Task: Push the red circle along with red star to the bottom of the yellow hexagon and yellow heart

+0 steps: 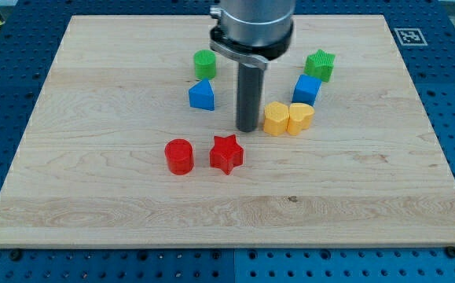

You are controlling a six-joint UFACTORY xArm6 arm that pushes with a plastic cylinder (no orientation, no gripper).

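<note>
Red is the colour that matters: the small red plastic circle block (179,156) and the red plastic star block (226,153) are sitting side by side, not quite touching, below the middle of the pale wooden tabletop (93,212). The yellow plastic hexagon block (276,119) and yellow plastic heart block (300,118) are lying touching, up and to the view's right of the star. My tip (247,129) is moving just left of the hexagon, above the star, well apart from the circle. There are no jaws, only a bare rod holding nothing.

I judge the risk to be brushing the hexagon while swinging round, or the two reds splitting apart under an off-centre push.

The arm's upper housing is being cut off at the view's top.
</note>
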